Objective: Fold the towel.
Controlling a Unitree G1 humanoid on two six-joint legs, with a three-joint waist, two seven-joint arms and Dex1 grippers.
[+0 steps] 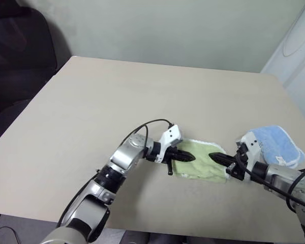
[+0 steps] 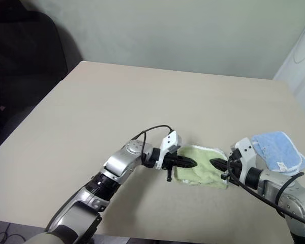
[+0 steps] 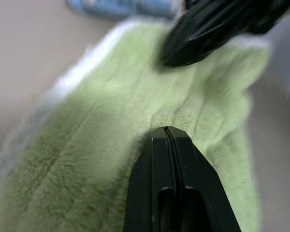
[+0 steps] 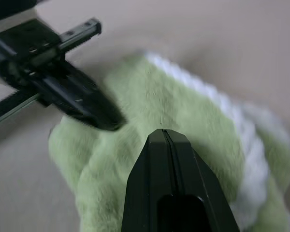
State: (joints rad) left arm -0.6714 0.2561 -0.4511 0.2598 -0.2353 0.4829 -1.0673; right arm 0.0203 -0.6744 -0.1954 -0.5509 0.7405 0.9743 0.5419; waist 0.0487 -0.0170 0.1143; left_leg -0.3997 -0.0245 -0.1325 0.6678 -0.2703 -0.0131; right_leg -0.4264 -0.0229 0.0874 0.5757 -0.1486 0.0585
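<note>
Over the towel (image 1: 201, 163), both grippers' jaws closed, seemingly pinching no cloth.

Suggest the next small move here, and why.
Probably press and smooth: the towel already lies bunched into a small folded pad on the table, with the left gripper and right gripper both shut, tips hovering over it from opposite sides. Sliding them apart would likely flatten the fold.

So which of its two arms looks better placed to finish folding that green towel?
Hard to call. The left gripper and right gripper are both shut, tips above the towel from opposite sides. Perhaps the left, which looks further over it.
</note>
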